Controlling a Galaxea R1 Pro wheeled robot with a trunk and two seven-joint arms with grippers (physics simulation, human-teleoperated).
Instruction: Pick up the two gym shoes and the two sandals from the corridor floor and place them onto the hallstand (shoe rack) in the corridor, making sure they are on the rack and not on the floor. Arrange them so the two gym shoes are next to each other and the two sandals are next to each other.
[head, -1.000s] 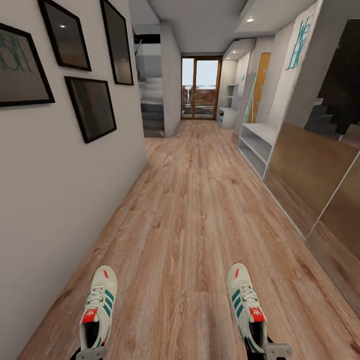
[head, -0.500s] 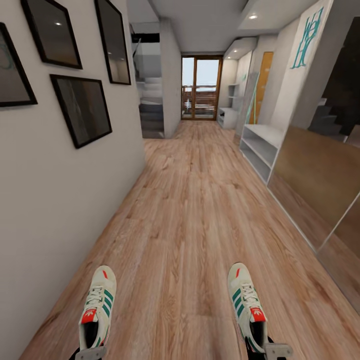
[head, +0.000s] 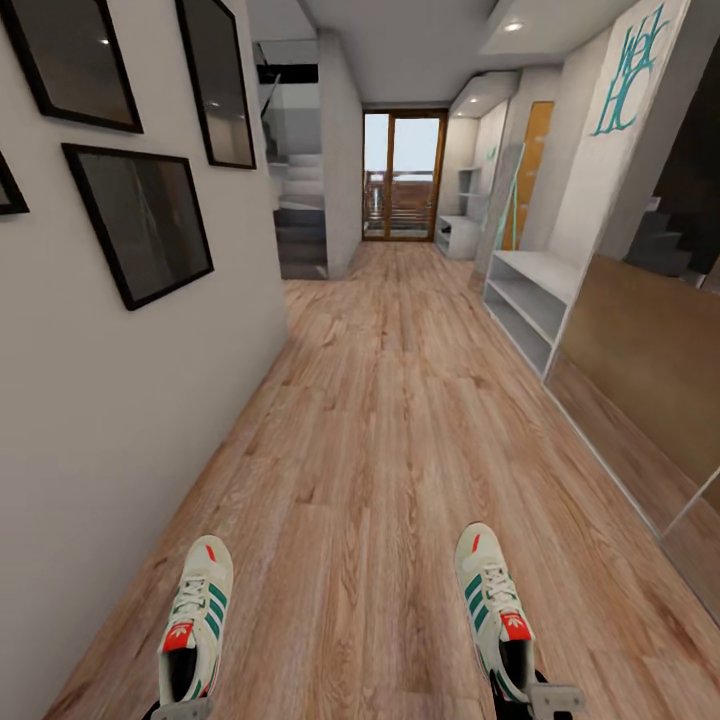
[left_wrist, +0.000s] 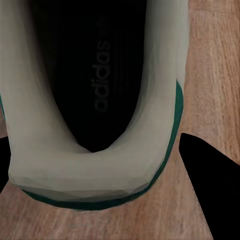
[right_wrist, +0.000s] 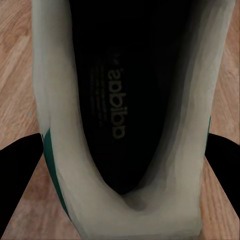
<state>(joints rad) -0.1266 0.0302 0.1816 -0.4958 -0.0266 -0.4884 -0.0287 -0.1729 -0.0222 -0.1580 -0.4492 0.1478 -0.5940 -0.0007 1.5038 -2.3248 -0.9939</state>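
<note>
Left hand (head: 182, 708) pinches one gym shoe (head: 197, 615) by its heel at lower left; right hand (head: 530, 702) pinches the other gym shoe (head: 492, 610) at lower right. Heel-only holds risk sagging or slipping toward the corridor floor (head: 390, 420) while driving to the far hallstand (head: 455, 232).

Black picture frames (head: 140, 215) are hanging upper left; daylight is coming through a glass door (head: 403, 175) at centre top; a white bench (head: 530, 300) is standing right.

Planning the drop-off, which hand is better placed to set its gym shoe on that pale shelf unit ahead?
Probably the right hand: it carries the right gym shoe, and the pale shelf unit stands along the right wall. The left gym shoe rides on the far side.
</note>
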